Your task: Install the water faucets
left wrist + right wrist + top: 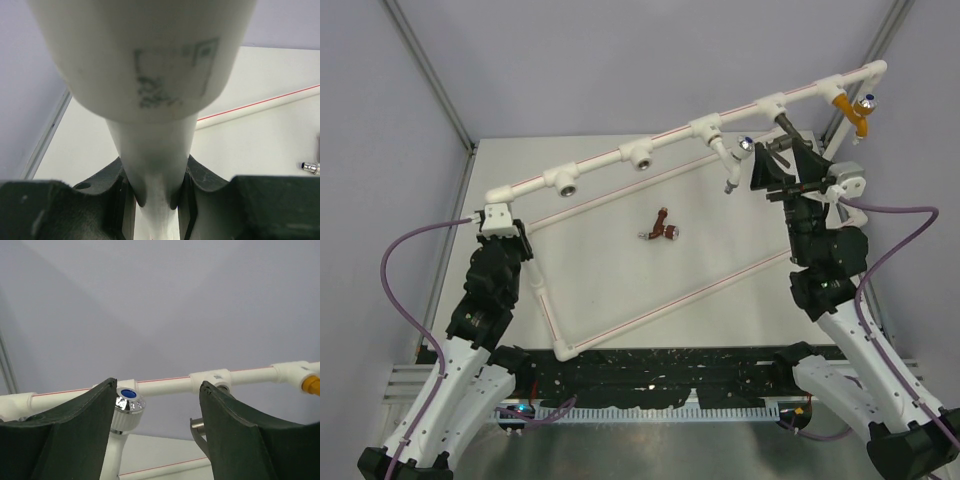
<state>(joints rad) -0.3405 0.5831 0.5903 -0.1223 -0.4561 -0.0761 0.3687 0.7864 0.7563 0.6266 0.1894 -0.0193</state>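
The white faucet (730,160) hangs from a tee on the raised white pipe (670,140), its blue-and-silver knob (127,407) upward. My right gripper (765,165) (159,390) is open just short of that knob. The left finger (75,430) stands right beside the knob and the right finger is well clear. The reddish-brown faucet (662,228) lies loose on the table inside the pipe frame. My left gripper (505,232) (157,200) is shut on the white pipe (150,75) at the frame's left corner.
An orange faucet (855,110) sits at the pipe's right end and a grey metal one (199,429) hangs from the tee by my right finger. Two tee sockets (565,180) (640,158) stand open on the left. The frame's lower pipes (660,305) cross the table.
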